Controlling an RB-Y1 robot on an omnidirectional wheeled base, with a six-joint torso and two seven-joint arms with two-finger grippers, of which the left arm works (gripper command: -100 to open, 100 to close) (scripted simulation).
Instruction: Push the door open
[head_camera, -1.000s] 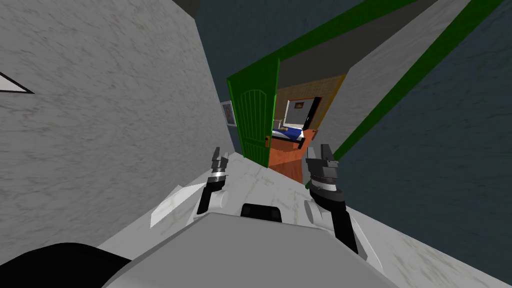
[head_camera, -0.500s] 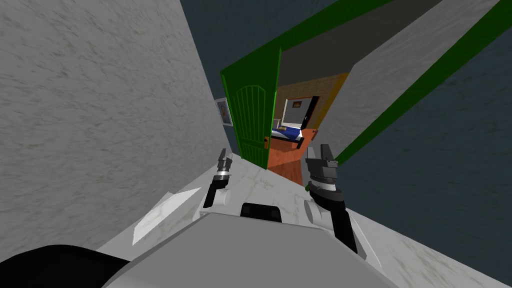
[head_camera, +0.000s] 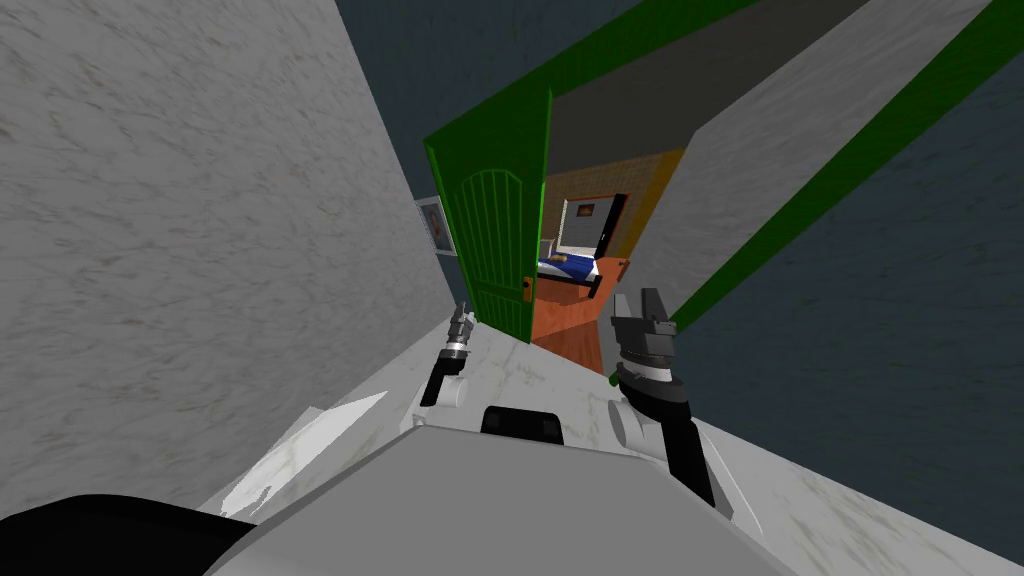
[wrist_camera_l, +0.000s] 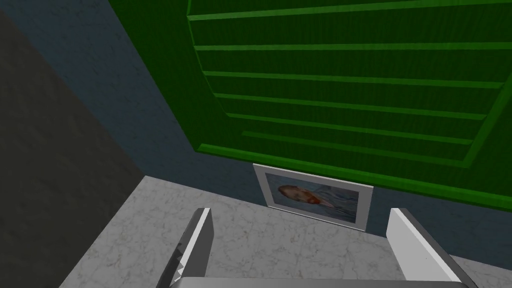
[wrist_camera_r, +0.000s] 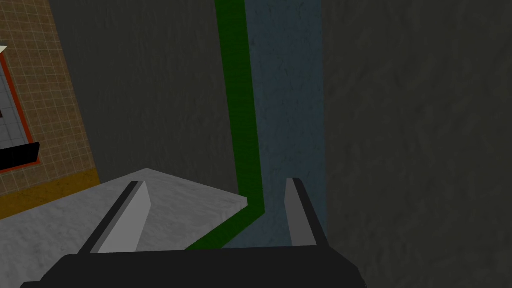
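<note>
The green ribbed door (head_camera: 495, 250) stands partly open, swung away on its left side, with a small orange handle (head_camera: 527, 287) at its free edge. My left gripper (head_camera: 462, 320) is stretched out low in front of the door's bottom, fingers open and empty. In the left wrist view that gripper (wrist_camera_l: 305, 245) faces the door panel (wrist_camera_l: 350, 75), with a gap still showing between them. My right gripper (head_camera: 648, 310) is held back by the right side of the doorway, open; in the right wrist view it (wrist_camera_r: 212, 215) faces the green door frame (wrist_camera_r: 240, 100).
A grey marbled wall (head_camera: 180, 250) runs close along my left, and a dark blue wall (head_camera: 880, 330) along my right. A framed picture (wrist_camera_l: 314, 196) hangs on the blue wall beside the door. Through the gap lie an orange floor (head_camera: 570, 325) and a blue bed (head_camera: 565, 265).
My left arm has reached forward and rightward toward the door's lower part. The whole view has shifted as I moved; the door looks larger and further left. The right arm has kept its pose.
</note>
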